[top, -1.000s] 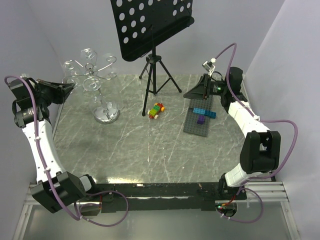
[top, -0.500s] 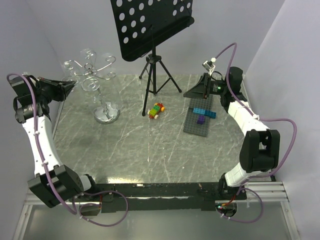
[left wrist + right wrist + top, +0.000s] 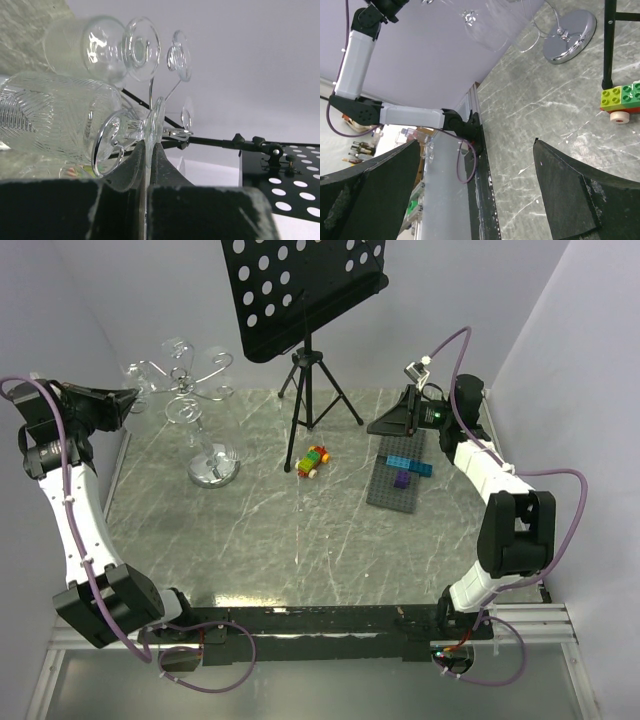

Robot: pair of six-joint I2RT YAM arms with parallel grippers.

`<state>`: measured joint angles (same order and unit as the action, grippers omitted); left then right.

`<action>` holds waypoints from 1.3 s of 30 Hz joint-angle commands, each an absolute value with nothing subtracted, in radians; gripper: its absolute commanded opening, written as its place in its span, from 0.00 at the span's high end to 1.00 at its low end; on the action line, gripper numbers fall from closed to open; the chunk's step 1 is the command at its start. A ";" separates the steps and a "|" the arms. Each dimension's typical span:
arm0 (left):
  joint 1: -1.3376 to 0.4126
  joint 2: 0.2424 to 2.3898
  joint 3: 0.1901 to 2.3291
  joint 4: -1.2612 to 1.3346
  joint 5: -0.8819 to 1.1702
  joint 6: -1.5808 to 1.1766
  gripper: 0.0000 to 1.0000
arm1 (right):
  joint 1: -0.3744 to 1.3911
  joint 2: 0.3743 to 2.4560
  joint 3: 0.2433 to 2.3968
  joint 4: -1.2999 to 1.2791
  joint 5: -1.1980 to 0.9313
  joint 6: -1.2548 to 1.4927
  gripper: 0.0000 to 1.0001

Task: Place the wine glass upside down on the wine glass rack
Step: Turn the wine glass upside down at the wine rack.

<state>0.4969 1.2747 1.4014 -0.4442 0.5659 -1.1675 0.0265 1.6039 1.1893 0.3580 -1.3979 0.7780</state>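
The wine glass (image 3: 55,120) lies on its side in the left wrist view, ribbed bowl to the left. Its round foot (image 3: 158,117) stands edge-on between the fingertips of my left gripper (image 3: 149,146), which is shut on it. A curled chrome arm (image 3: 102,147) of the wine glass rack sits right beside the stem; whether the stem is inside the hook is unclear. From above, the left gripper (image 3: 128,398) is at the far left, level with the rack's hook arms (image 3: 190,385) above its mirror base (image 3: 213,472). My right gripper (image 3: 398,422) is open and empty, far right.
Other clear glasses (image 3: 107,45) hang on the rack. A black music stand (image 3: 305,295) on a tripod (image 3: 318,390) stands behind the middle. A toy car of bricks (image 3: 313,461) lies by the tripod's foot and a grey baseplate (image 3: 398,490) with blue and purple bricks to the right. Walls close both sides.
My left gripper has moved a little left and toward the back with the glass foot still pinched. The right arm has hardly moved.
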 commanded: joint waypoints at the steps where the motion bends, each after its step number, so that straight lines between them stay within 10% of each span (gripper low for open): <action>1: 0.503 1.258 1.465 -0.350 0.555 -1.209 0.99 | 0.018 1.614 1.212 0.442 -1.417 0.811 0.00; 39: 0.528 1.184 1.462 -0.514 0.610 -1.134 0.99 | 0.009 1.623 1.160 0.632 -1.434 0.943 0.00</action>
